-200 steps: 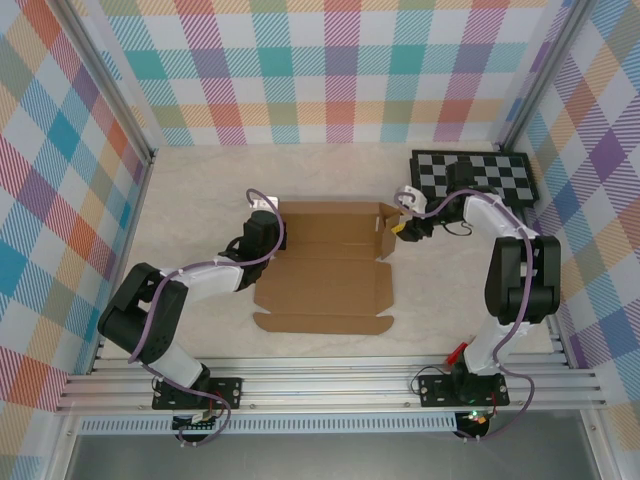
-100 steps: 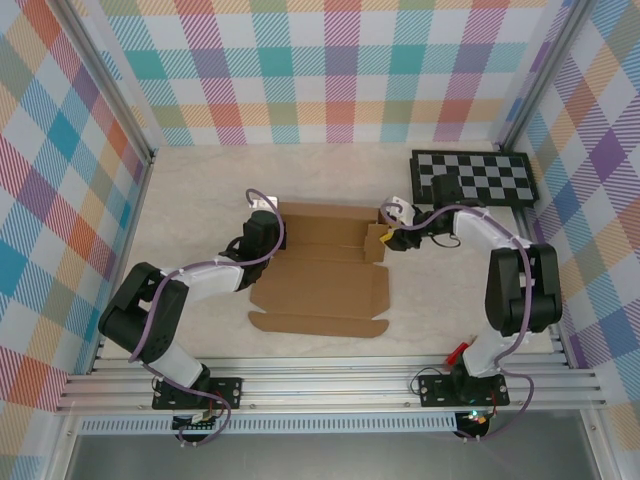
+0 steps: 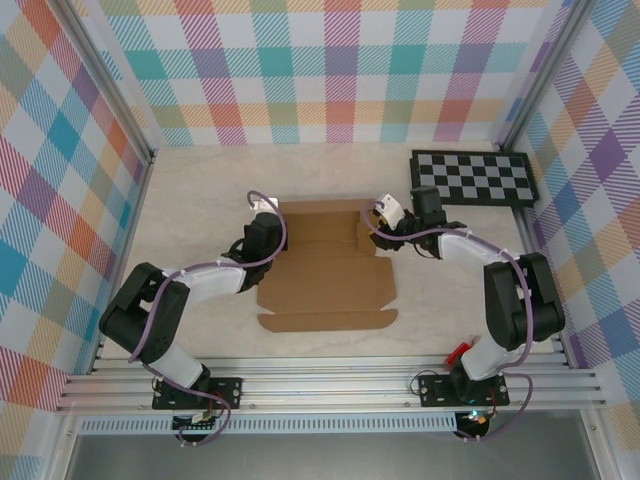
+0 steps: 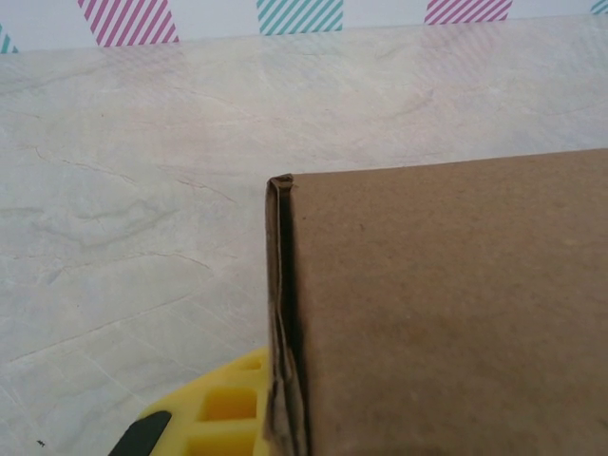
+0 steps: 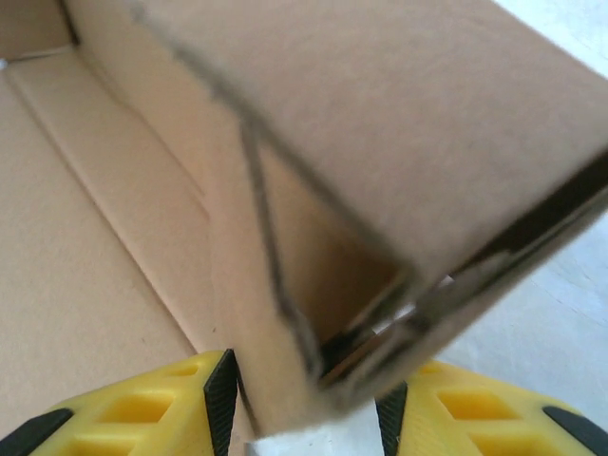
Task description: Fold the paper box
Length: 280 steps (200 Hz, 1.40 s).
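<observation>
The paper box (image 3: 325, 280) is a brown cardboard sheet lying partly folded in the middle of the table. My left gripper (image 3: 268, 213) is at its far left corner. There one yellow finger (image 4: 204, 418) presses against the raised, doubled side wall (image 4: 285, 313), with the jaws shut on it; the other finger is hidden behind the cardboard. My right gripper (image 3: 373, 228) is at the far right corner. Its jaws (image 5: 304, 413) are partly open around the folded-over right side flap (image 5: 380, 142), which leans inward over the box floor (image 5: 85, 247).
A black-and-white checkerboard panel (image 3: 472, 178) lies flat at the far right, just behind the right arm. Plaid walls enclose the table on three sides. Bare tabletop (image 3: 200, 180) lies to the left of and behind the box.
My right gripper has moved left, carrying the right side flap inward over the box, and its jaws have narrowed on the flap. The left gripper has held still.
</observation>
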Motion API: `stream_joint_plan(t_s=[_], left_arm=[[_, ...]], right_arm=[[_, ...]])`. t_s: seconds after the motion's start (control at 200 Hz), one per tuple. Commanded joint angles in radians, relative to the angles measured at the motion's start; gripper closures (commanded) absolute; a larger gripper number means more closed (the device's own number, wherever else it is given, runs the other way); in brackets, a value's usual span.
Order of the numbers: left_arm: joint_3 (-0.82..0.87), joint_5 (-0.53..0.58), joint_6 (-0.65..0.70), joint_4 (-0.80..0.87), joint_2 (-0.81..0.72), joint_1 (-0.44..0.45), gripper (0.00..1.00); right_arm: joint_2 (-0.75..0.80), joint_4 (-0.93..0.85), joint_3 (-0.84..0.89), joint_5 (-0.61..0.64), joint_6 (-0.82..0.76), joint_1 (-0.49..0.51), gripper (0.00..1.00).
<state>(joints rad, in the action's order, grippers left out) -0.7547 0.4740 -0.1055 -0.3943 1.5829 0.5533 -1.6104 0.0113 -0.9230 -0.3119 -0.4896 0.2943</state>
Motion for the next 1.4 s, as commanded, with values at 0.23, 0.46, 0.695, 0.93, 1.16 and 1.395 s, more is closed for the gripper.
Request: stream_joint_plan(t_s=[0.23, 0.46, 0.695, 0.93, 1.16, 1.395], left_arm=[[0.059, -0.059, -0.042, -0.038, -0.056, 0.06, 1.0], [0.075, -0.104, -0.101, 0.001, -0.095, 0.073, 1.0], [0.001, 0.062, -0.175, 0.189, -0.124, 0.147, 1.0], [-0.05, 0.176, -0.295, 0.227, -0.072, 0.174, 1.0], [-0.114, 0.19, -0.279, 0.252, -0.026, 0.175, 1.0], [-0.129, 0.214, -0.25, 0.262, 0.014, 0.163, 1.0]], right_arm=[[-0.058, 0.124, -0.054, 0.114, 0.239, 0.026, 0.5], [-0.087, 0.143, -0.081, 0.197, 0.351, 0.045, 0.59], [-0.142, -0.067, -0.176, 0.674, 0.542, 0.144, 1.0], [-0.162, -0.166, -0.165, 0.906, 0.821, 0.224, 1.0], [-0.154, -0.145, -0.149, 0.812, 0.752, 0.231, 0.88], [-0.093, -0.082, -0.037, 0.53, 0.75, 0.135, 0.65]])
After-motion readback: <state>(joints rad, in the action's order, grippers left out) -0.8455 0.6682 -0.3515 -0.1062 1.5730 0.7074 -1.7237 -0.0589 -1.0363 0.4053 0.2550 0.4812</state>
